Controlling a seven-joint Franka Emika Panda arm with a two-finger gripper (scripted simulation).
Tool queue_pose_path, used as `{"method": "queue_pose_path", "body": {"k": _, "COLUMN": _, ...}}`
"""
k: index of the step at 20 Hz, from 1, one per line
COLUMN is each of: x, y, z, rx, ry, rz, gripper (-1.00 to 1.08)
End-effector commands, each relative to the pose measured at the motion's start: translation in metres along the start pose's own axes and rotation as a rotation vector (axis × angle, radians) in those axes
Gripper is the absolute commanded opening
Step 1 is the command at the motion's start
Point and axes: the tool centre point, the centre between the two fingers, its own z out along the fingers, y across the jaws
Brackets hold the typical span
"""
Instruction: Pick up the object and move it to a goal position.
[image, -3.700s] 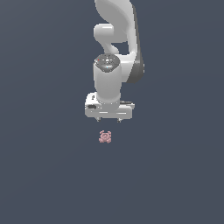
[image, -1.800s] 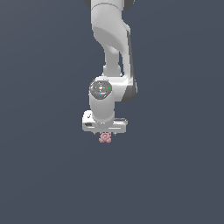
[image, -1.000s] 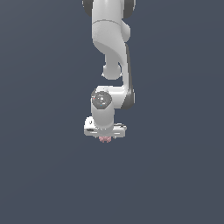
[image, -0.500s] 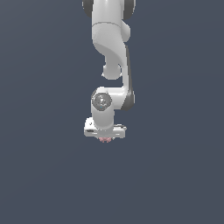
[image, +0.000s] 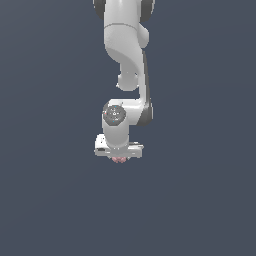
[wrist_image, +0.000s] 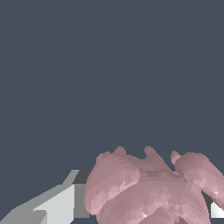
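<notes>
Your gripper (image: 119, 159) sits low over the pink object (image: 119, 160), which fills the wrist view (wrist_image: 153, 192) between the fingers (wrist_image: 57, 205); they look closed on it, though the exterior view hides contact

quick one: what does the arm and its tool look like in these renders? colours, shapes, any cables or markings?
The arm is glossy white, built of rounded, bulbous links with dark grey bands at the joints. A round dark grey cap with a small reddish dot sits on the wrist housing. The tool is a wide, flat white bar; the wrist view shows a pale grey, angular finger. No cables or lettering are visible.
</notes>
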Motion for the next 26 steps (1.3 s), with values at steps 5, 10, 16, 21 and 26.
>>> {"method": "queue_pose_path", "body": {"k": 5, "x": 0.012, "y": 0.022, "z": -0.025, "rx": 0.000, "ry": 0.001, "rz": 0.001, "gripper": -1.00}}
{"method": "queue_pose_path", "body": {"k": 10, "x": 0.028, "y": 0.048, "z": -0.054, "rx": 0.000, "ry": 0.001, "rz": 0.001, "gripper": -1.00}}
{"method": "queue_pose_path", "body": {"k": 16, "x": 0.049, "y": 0.084, "z": -0.094, "rx": 0.000, "ry": 0.001, "rz": 0.001, "gripper": -1.00}}
{"method": "queue_pose_path", "body": {"k": 21, "x": 0.064, "y": 0.106, "z": -0.119, "rx": 0.000, "ry": 0.001, "rz": 0.000, "gripper": -1.00}}
{"method": "queue_pose_path", "body": {"k": 26, "x": 0.073, "y": 0.120, "z": -0.133, "rx": 0.000, "ry": 0.001, "rz": 0.000, "gripper": -1.00}}
